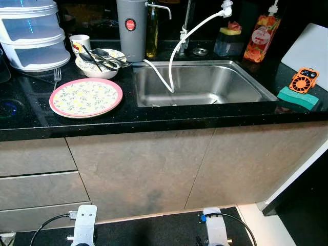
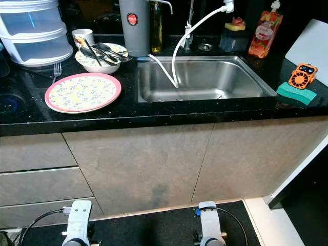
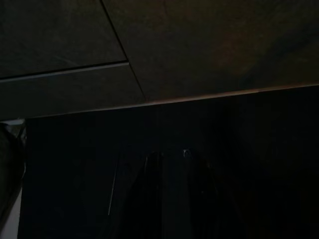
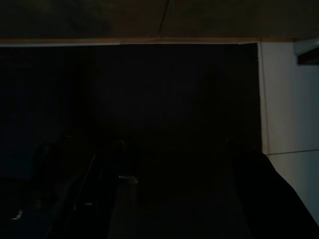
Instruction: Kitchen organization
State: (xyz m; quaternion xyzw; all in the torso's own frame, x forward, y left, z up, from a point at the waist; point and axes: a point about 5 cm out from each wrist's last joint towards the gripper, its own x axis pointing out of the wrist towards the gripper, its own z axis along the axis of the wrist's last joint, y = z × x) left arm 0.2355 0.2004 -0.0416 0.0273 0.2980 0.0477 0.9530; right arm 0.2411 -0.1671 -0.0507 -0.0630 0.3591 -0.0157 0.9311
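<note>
Above and ahead of both hanging hands, on black speckled desk (image 1: pixel 169 119): pink-rimmed floral round plate (image 1: pixel 85 97) up-left of left hand (image 3: pixel 169 199); white ceramic bowl holding metal cutlery (image 1: pixel 100 62) beyond; stainless steel sink (image 1: pixel 200 82) above right hand (image 4: pixel 164 199). Finger spread of either hand: cannot tell, wrist views too dark.

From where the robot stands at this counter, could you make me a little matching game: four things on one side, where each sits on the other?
Things:
1. flowered plate
2. green sponge
3. white hose
4. spoons

Places:
A. in the bowl behind the plate
B. hanging into the sink
C. countertop, left of the sink
D. countertop, right of the sink

Pairs: 1-C, 2-D, 3-B, 4-A
</note>
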